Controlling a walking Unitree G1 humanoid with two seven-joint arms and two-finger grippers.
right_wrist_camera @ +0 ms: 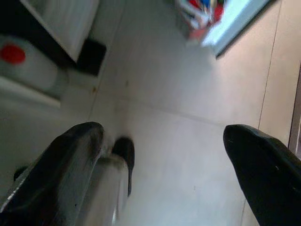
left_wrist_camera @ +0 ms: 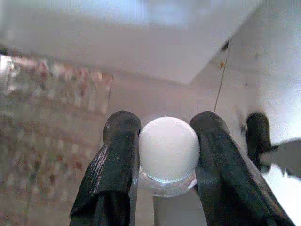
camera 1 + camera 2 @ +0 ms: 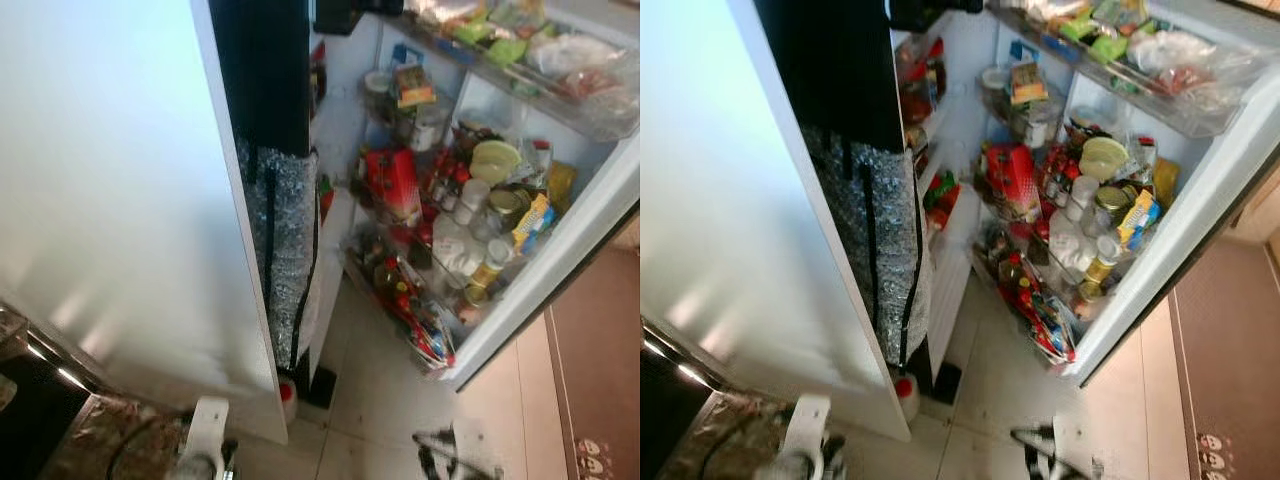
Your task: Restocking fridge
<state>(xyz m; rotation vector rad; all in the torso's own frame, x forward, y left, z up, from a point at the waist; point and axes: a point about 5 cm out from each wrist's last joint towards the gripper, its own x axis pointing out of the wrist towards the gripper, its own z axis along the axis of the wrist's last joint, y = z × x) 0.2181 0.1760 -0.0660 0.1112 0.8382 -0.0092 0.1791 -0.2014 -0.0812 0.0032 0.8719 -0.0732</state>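
Note:
My left gripper (image 2: 167, 125) is shut on a clear bottle with a round white cap (image 2: 168, 148), its two black fingers pressed against the neck. It hangs low at the bottom of the head views (image 3: 212, 455), in front of the open white fridge door (image 3: 120, 200). My right gripper (image 1: 162, 134) is open with nothing between its fingers, and only pale floor tiles lie below it. In the left eye view it is a blur near the bottom edge (image 3: 450, 455). The other fridge door (image 3: 560, 250) stands open too, and its shelves are packed with jars, bottles and packets (image 3: 450, 210).
A white bottle with a red cap (image 3: 288, 395) stands on the floor at the foot of the fridge. Beside the white door, a silver foil-like panel faces me. A dark counter (image 3: 30, 400) is at the lower left and a brown mat (image 3: 600, 370) at the right.

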